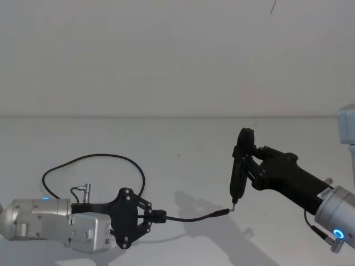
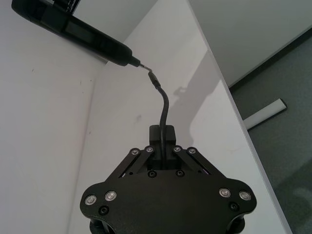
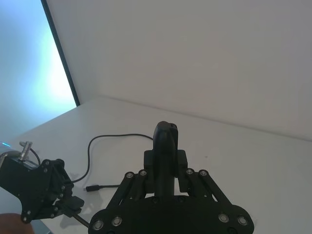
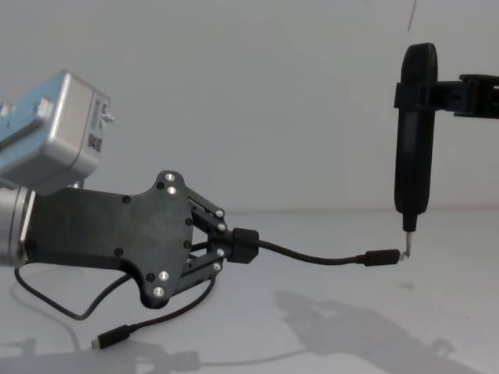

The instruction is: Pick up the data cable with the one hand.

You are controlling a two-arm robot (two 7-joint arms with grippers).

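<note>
The data cable point(image 1: 100, 158) is a thin black cord looped on the white table behind my left arm. My left gripper point(image 1: 157, 216) is shut on the cable near one end, just above the table. A short held stretch point(image 4: 312, 257) reaches out to its slim plug point(image 4: 380, 258). That plug meets the thin metal tip of an upright black pen-shaped tool point(image 4: 413, 132). My right gripper point(image 1: 247, 160) is shut on this tool. The wrist views show the left gripper point(image 2: 161, 134), the cable point(image 2: 163, 105) and the right gripper point(image 3: 165, 161). The cable's other plug point(image 4: 109, 336) lies on the table.
A short black wire with a metal screw connector point(image 1: 83, 189) sits on my left wrist. The white table point(image 1: 183, 144) runs back to a plain wall. Its edge point(image 2: 243, 126) drops to a grey floor.
</note>
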